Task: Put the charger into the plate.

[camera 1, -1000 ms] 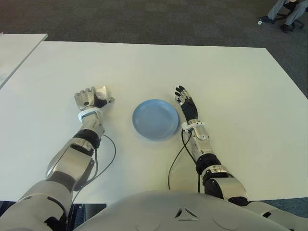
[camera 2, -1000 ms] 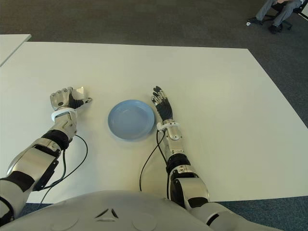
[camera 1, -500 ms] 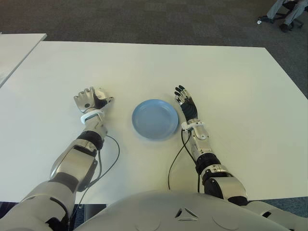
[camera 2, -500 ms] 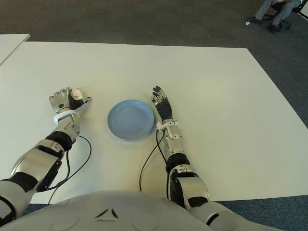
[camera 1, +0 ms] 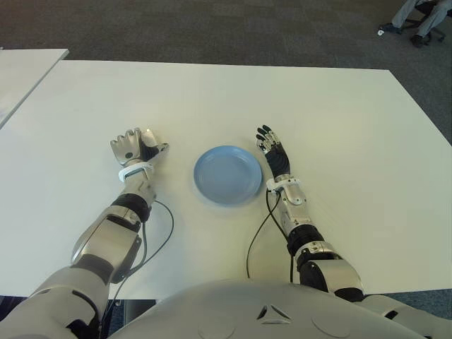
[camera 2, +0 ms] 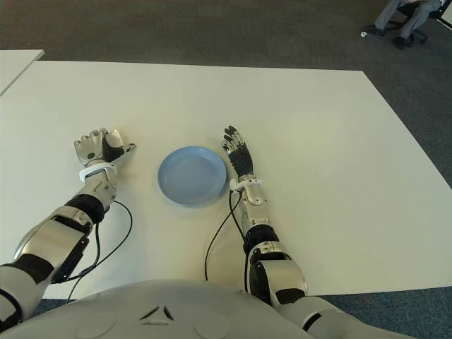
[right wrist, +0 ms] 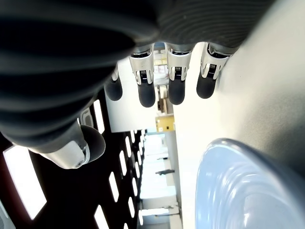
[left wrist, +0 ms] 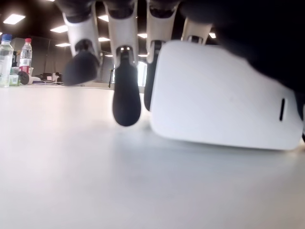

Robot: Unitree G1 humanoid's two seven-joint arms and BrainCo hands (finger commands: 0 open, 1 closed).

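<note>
in the eye views, the left hand (camera 1: 135, 149) sits on the wide white desk (camera 1: 339, 120), well to the left of the round pale blue plate (camera 1: 227, 174), its fingers curled over something that is almost hidden from above. the plate holds nothing. the right hand (camera 1: 275, 153) shows just beside the plate's right edge, palm facing the plate, fingers straight and spread, holding nothing.

in the left wrist view, the smooth white block-shaped charger (left wrist: 224, 98) fills the space under the palm, its lower face on or just above the desk; it is hard to say which. the dark-tipped fingers (left wrist: 126, 98) hang down on its far side, wrapped around it, so the left hand looks closed on the charger, though how firm the grip is cannot be read.

in the right wrist view, the right hand's fingertips (right wrist: 147, 93) are extended and apart with nothing between them, and the blue plate's rim lies close by.

judged from this, the task is at its early stage: the charger is gripped but not clearly lifted. the carry across to the plate and the release into it are left.
</note>
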